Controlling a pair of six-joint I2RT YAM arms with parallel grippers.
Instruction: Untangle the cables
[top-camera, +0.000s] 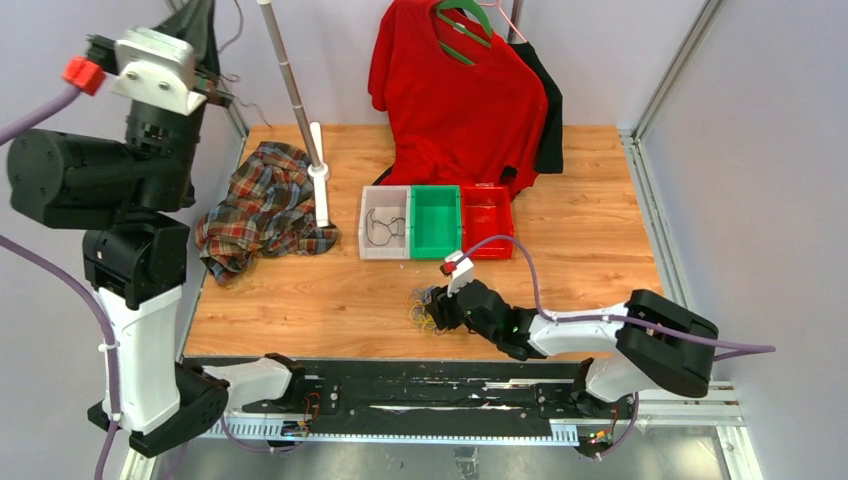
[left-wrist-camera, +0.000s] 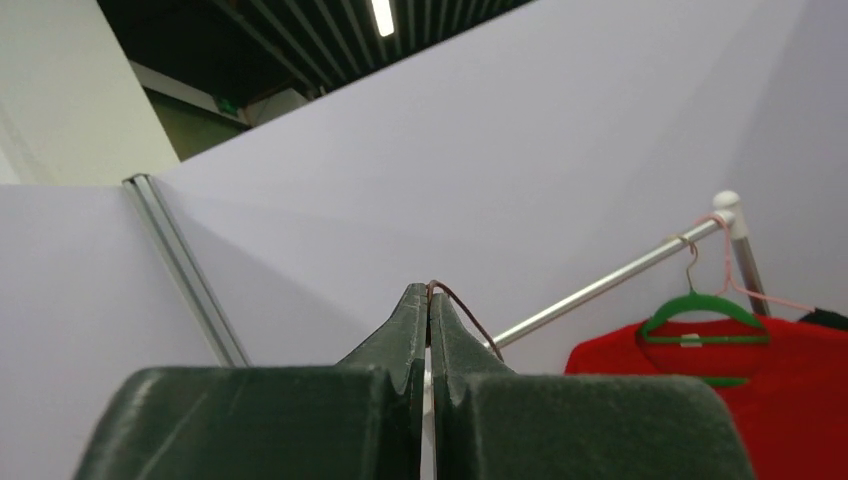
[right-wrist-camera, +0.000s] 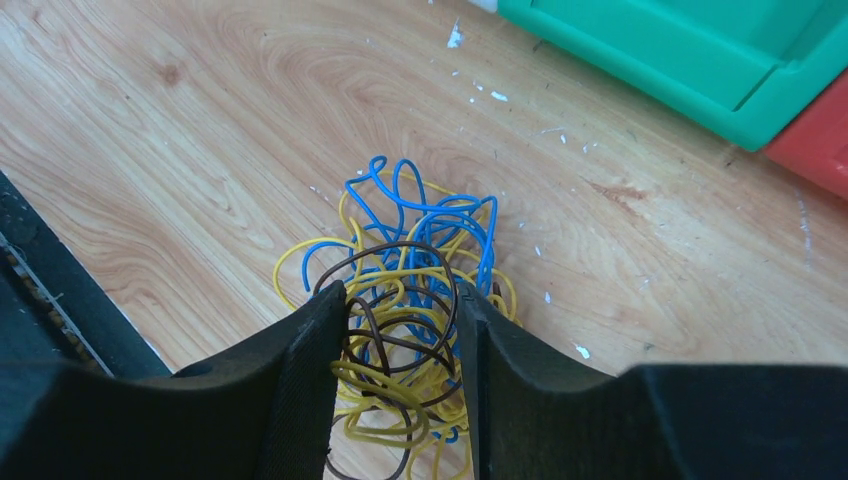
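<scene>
left fingers (left-wrist-camera: 408, 335) clenched on brown cable (left-wrist-camera: 465, 304) | right fingers (right-wrist-camera: 310, 345) spread, straddling cables (right-wrist-camera: 405, 290) near green bin (right-wrist-camera: 680, 50)

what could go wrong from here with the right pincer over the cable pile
1. The right pincer straddles the middle of the tangle, with blue, yellow and brown loops between its fingers; closing may grab several and drag the clump.
2. The left pincer, shut and raised high, pinches a thin brown strand only at its tips; it could slip out.
</scene>
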